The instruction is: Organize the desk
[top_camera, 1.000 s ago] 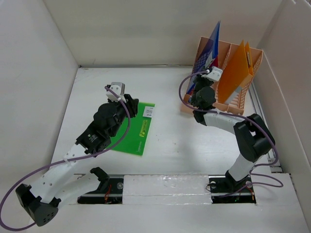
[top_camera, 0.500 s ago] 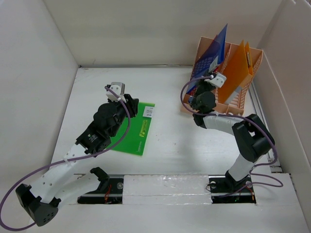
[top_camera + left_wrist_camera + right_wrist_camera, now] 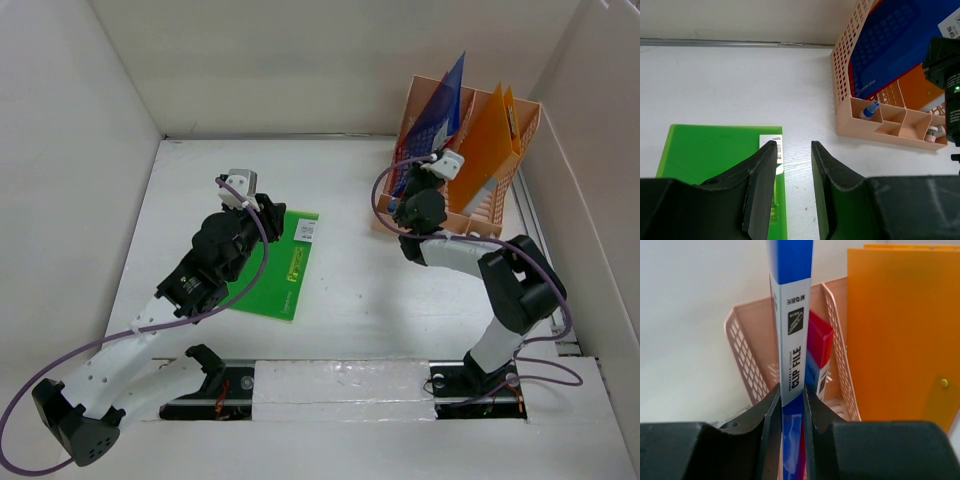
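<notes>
On the white desk (image 3: 360, 280) a green folder (image 3: 275, 262) lies flat at left centre. My left gripper (image 3: 262, 213) hovers over its far edge, open and empty; in the left wrist view (image 3: 792, 150) the jaws straddle the folder's right edge (image 3: 715, 150). My right gripper (image 3: 418, 182) is shut on the spine of a blue clip file (image 3: 790, 325), holding it upright in the left slot of the peach-orange file rack (image 3: 480, 200). The blue file (image 3: 440, 110) leans beside a red file (image 3: 819, 340).
An orange folder (image 3: 492, 140) stands in the rack's right slot, also in the right wrist view (image 3: 900, 330). Small front compartments of the rack (image 3: 890, 120) hold a blue-capped item (image 3: 870, 109). White walls enclose the desk on three sides.
The blue clip file has tilted to the right and gone deeper into the rack's left slot, with my right gripper following slightly. The left arm has not moved.
</notes>
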`<action>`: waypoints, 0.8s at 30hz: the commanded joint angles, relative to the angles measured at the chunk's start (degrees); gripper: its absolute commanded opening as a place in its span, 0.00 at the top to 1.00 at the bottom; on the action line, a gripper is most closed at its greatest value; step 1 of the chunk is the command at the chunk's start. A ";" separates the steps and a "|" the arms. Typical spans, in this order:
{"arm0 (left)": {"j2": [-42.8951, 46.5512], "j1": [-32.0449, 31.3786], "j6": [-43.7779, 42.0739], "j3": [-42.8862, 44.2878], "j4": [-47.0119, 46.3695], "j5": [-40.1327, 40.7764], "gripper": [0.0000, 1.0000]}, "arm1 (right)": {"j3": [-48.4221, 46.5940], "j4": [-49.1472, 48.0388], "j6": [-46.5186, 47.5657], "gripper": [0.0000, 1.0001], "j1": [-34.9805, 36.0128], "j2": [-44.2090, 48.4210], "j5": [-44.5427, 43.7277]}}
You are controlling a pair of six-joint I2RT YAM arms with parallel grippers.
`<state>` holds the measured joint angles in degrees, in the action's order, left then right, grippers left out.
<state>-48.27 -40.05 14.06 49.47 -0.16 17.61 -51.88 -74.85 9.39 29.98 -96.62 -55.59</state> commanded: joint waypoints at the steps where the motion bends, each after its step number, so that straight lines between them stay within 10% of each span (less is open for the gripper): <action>1: 0.90 0.06 -0.27 -0.17 -1.86 -0.12 0.71 | 0.46 -1.70 8.10 1.00 -0.97 -2.08 -1.18; 8: 0.72 0.06 -0.27 -0.17 -2.12 -0.55 0.71 | 0.37 -5.84 12.59 1.00 -0.97 -3.76 -1.45; 14: 0.20 0.06 -0.09 -0.08 -2.21 -1.17 0.71 | 1.17 9.26 -0.93 0.97 -0.27 0.45 0.75; 17: -0.24 0.06 0.00 -0.25 -2.65 -2.05 0.70 | 0.29 19.45 -8.93 0.79 0.25 3.00 2.85; 20: -2.00 0.06 0.00 0.27 -2.04 -1.70 0.70 | -1.02 30.43 -18.59 0.39 -0.36 8.62 8.12; 24: -3.14 0.06 -0.53 0.63 -1.86 -0.38 0.70 | -0.69 41.87 -29.31 0.25 -1.41 16.19 16.12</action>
<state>-51.42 -40.05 14.04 49.47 -0.32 16.53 -50.92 -42.98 -9.02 29.32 -85.23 -45.80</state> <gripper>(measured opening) 0.295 0.738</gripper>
